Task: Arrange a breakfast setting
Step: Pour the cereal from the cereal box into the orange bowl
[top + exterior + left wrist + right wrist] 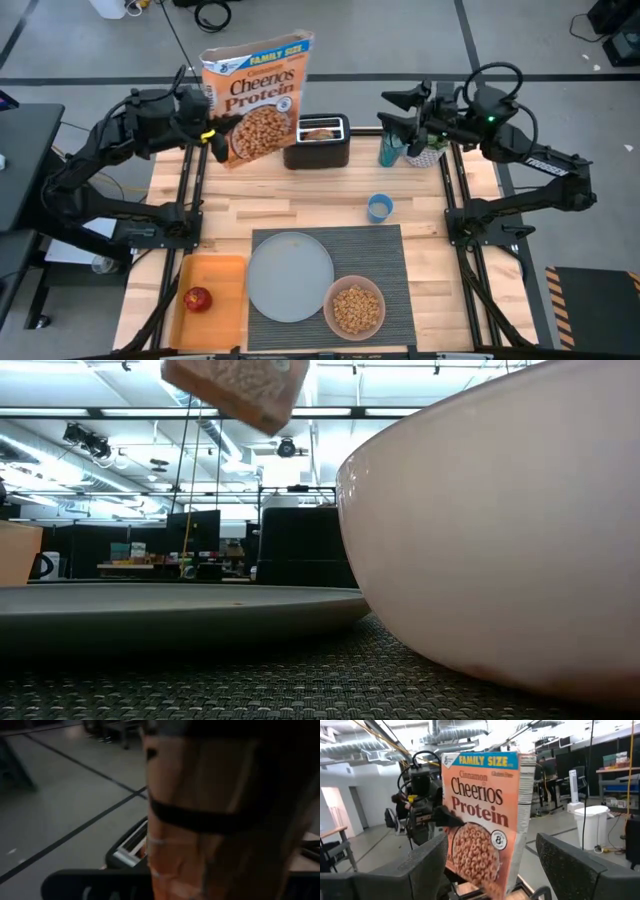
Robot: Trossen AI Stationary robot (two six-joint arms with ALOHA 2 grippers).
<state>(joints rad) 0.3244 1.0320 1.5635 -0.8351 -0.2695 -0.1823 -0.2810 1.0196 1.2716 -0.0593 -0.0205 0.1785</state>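
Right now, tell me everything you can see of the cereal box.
The cereal box is a tall orange cardboard Cinnamon Cheerios Protein carton with a blue Family Size banner and a picture of cereal rings. It is held up off the table at the far left, tilted, beside the black toaster. The left gripper is shut on its left side edge. Its top is open.

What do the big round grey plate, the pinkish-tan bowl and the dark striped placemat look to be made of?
Large round grey plate: probably glazed ceramic or melamine, with a matte, even surface and a thin rim. Pinkish-tan bowl: likely ceramic or plastic, its smooth wall showing a soft sheen. Dark striped rectangular placemat: woven vinyl or fibre, its basket-like weave clear in the low view.
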